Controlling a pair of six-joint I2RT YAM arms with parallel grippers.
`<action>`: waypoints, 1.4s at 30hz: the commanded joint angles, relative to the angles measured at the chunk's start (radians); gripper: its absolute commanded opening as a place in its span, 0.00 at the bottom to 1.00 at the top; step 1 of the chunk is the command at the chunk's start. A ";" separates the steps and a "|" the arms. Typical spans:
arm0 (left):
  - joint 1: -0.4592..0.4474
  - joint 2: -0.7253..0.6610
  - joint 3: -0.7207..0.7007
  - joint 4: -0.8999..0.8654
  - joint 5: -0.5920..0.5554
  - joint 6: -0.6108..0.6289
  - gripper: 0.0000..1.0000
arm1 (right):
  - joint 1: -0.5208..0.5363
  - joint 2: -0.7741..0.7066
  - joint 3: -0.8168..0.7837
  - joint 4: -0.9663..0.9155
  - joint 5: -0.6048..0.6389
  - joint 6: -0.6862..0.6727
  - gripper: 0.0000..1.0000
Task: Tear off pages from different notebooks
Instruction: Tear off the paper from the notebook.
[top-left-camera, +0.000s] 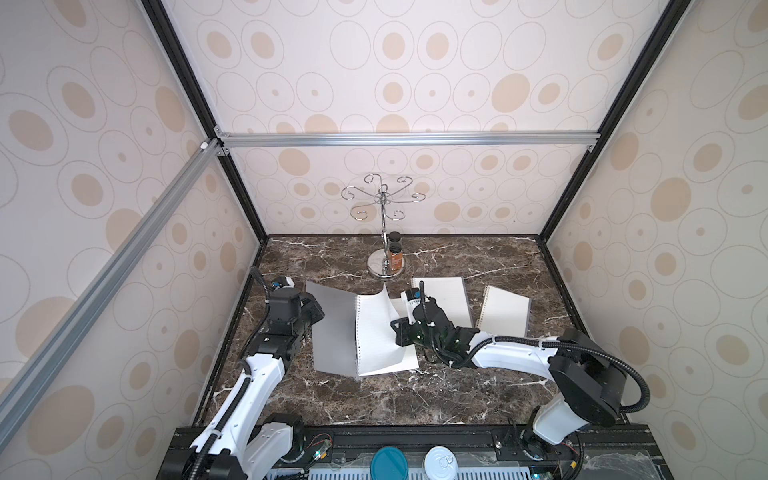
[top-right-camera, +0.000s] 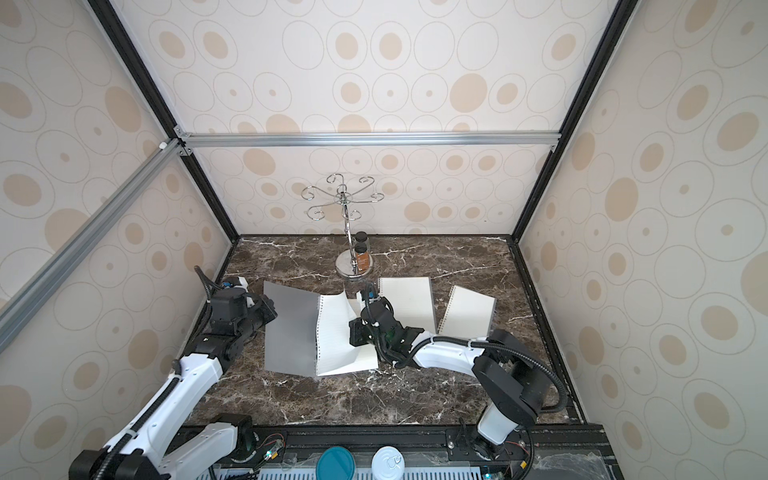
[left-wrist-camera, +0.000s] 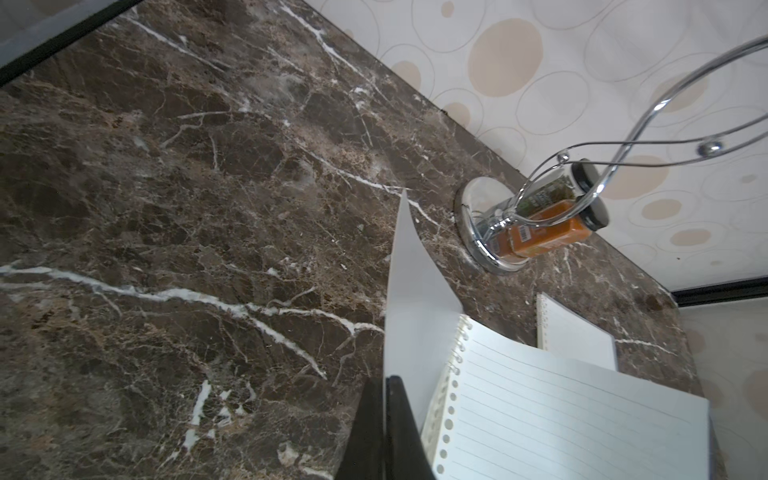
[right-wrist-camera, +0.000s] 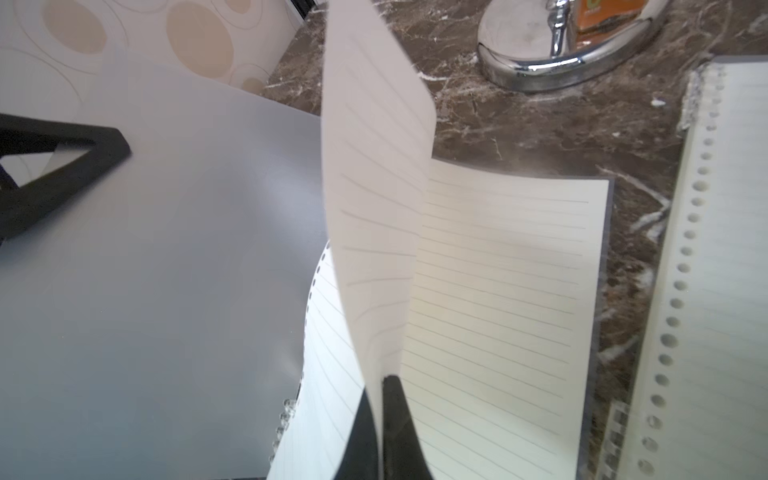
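Left wrist view shows the left pincer (left-wrist-camera: 385, 384) closed on the outer edge of the grey cover (left-wrist-camera: 415, 299), which rises out of its jaws as a bare sheet. In a top view, the cover slopes from this pincer down to the wire coil (top-left-camera: 356, 332) of the open notebook (top-left-camera: 409, 359), so the coil lies between the two pincers. From the coil a single lined page (top-left-camera: 376, 328) curls up off the notebook toward the right pincer (top-left-camera: 398, 330). The right wrist view has that pincer clamped on the page's free edge. The sheet stands on end just ahead of its fingertips, with the notebook flat beneath.

The holed edge seems to bow away from the coil in places; how many holes are free I cannot tell.

Past the right pincer, on the side away from the left one, a second notebook (top-left-camera: 449, 299) lies just beside it and a third notebook (top-left-camera: 505, 309) farther out. Both are flat and neither is held.

I judge the step in hand to be the tearing of this first page. The next move calls for the right pincer to draw the sheet away from the coil and from the left pincer. Meanwhile the left one should hold the cover fast as an anchor. A steady pull should make the holes give rather than rip the sheet across.
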 joint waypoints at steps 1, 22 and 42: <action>0.019 0.061 -0.026 0.074 -0.049 -0.001 0.00 | 0.008 -0.029 -0.036 -0.008 0.024 -0.054 0.00; 0.103 0.272 -0.136 0.273 -0.111 -0.076 0.00 | 0.174 -0.092 -0.247 0.124 0.311 -0.218 0.00; 0.157 0.298 -0.155 0.318 -0.077 -0.076 0.00 | 0.034 -0.058 -0.378 0.234 0.302 -0.087 0.00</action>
